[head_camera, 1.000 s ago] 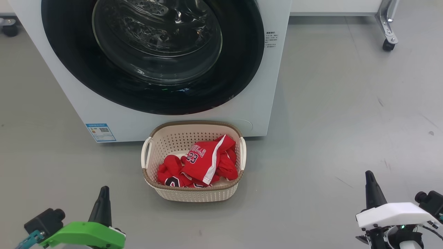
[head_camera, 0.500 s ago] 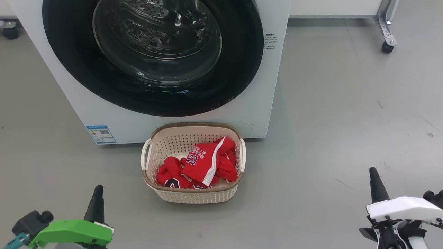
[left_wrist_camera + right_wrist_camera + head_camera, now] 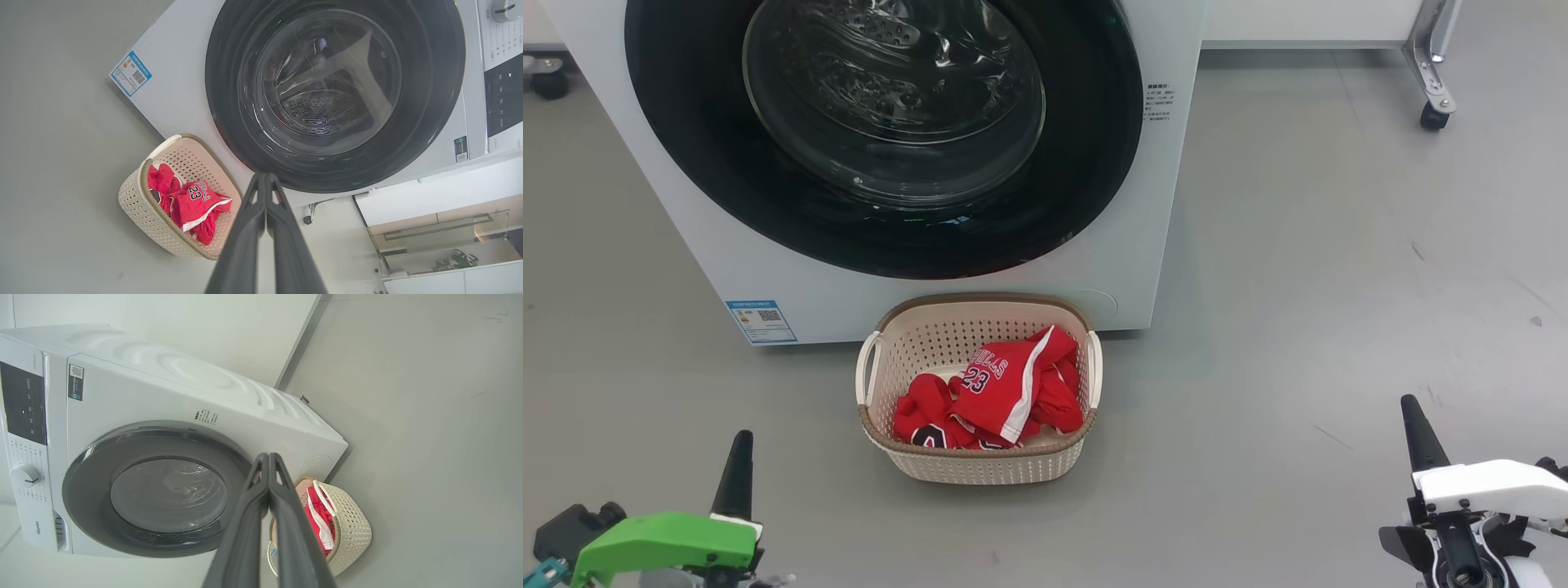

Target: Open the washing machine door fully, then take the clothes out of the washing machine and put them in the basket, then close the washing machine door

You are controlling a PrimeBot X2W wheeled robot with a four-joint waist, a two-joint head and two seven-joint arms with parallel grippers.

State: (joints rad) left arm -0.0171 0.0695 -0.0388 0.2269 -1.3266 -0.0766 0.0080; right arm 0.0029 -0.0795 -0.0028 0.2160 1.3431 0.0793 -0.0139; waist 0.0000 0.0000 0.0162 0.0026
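Door (image 3: 890, 106) shut, facing us; basket (image 3: 980, 299) lies lengthwise along the washer (image 3: 1143, 245), clothes (image 3: 996, 392) inside; left gripper (image 3: 740, 445) and right gripper (image 3: 1413, 412) pinched closed, empty.

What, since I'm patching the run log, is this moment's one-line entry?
washing machine door: closed | clothes: in basket | basket: on floor before washing machine | left gripper: shut, empty | right gripper: shut, empty
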